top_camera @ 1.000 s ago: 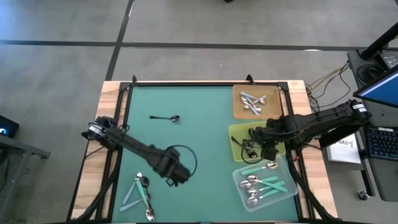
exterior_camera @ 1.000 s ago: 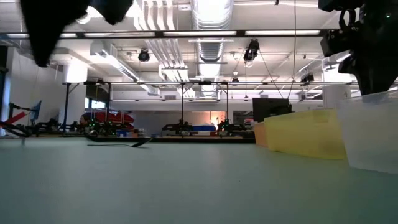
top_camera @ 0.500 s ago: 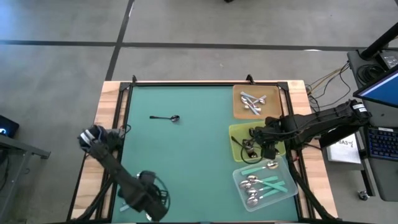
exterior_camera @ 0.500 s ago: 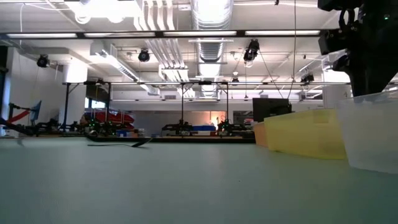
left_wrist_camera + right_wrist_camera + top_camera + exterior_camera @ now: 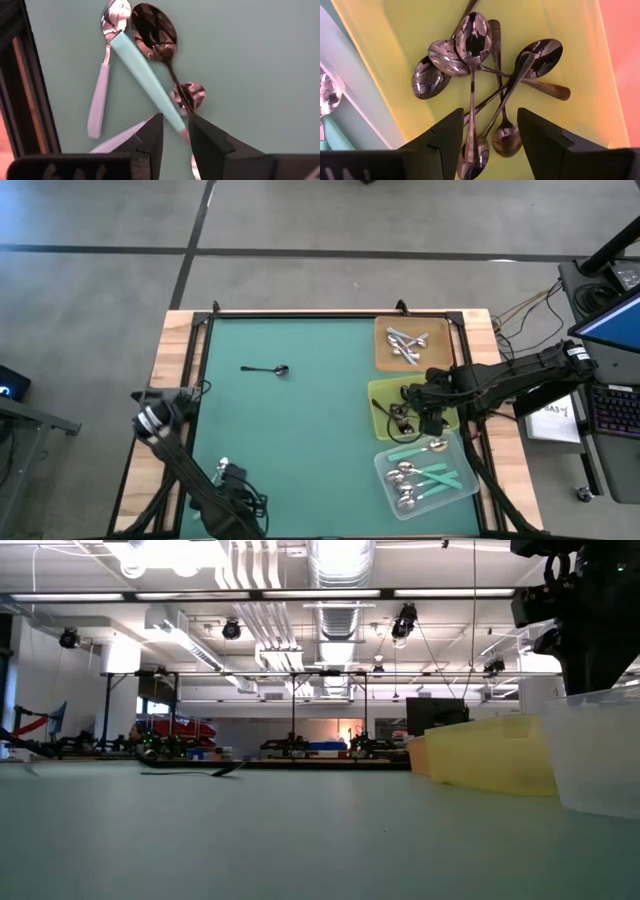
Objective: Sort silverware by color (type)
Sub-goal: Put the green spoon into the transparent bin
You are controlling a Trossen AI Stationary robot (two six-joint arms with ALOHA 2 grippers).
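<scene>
The left gripper (image 5: 174,131), fingers spread, is hovering over mixed spoons (image 5: 145,82) on the green bench (image 5: 300,420). The right gripper (image 5: 490,131) is hanging spread above dark spoons (image 5: 475,65) in the yellow tray (image 5: 580,75).

- table mat (image 5: 300,430) is a flat teal-green, with a pale wood border (image 5: 175,330)
- three trays: orange-brown one (image 5: 385,350), yellow-green one (image 5: 385,395), clear one (image 5: 385,475)
- spoons in the yellow tray (image 5: 485,75) are all dark and glossy
- teal-handled spoon (image 5: 145,80) has a mint handle and shiny silver bowl
- lone spoon out on the mat (image 5: 266,369) looks black
</scene>
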